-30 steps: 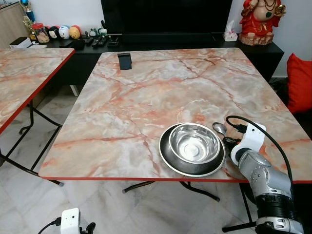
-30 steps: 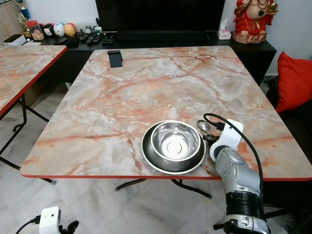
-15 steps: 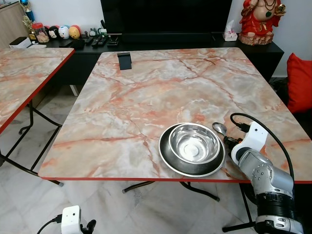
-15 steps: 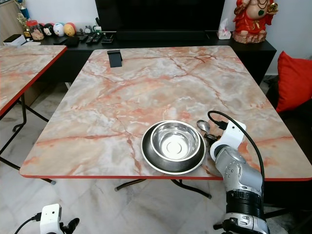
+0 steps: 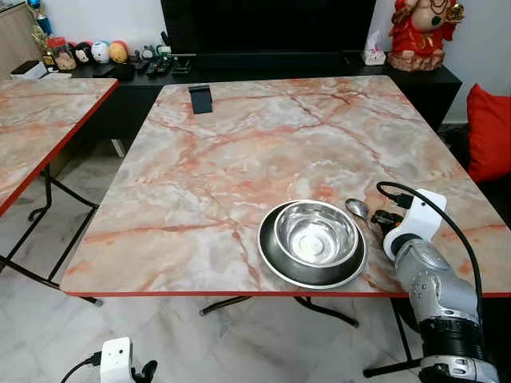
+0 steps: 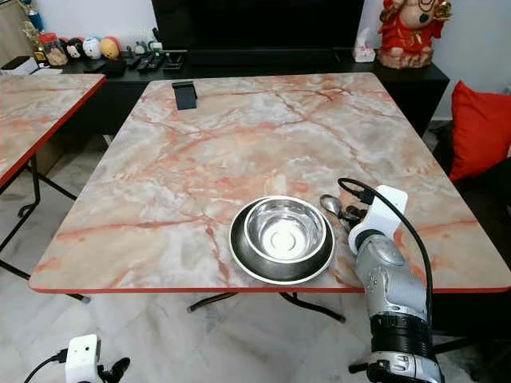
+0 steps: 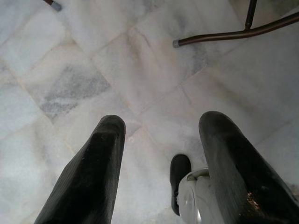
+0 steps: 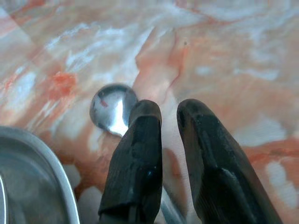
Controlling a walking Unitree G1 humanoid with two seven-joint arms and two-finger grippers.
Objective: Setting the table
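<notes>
Narrowly parted, right end effector (image 8: pixel 169 116) is above spoon (image 8: pixel 112 108) handle beside plate (image 5: pixel 271 259).

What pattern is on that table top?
The table has pink-and-cream marble veining with a red edge, clearest in the left eye view.

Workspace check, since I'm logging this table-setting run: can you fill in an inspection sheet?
Surface: marble-pattern table, red edge.
Job's things: steel bowl inside dark plate near the front edge; spoon lies on the table just right of the plate.
Clutter: small black stand at the far left corner.
Grippers: right gripper over the spoon handle, fingers a little apart, bowl of spoon beyond them; left gripper open, hanging over the floor.
Cables: black cable loops over the right wrist.
Surroundings: second table at left, black cabinet behind, red cushion at right.
</notes>
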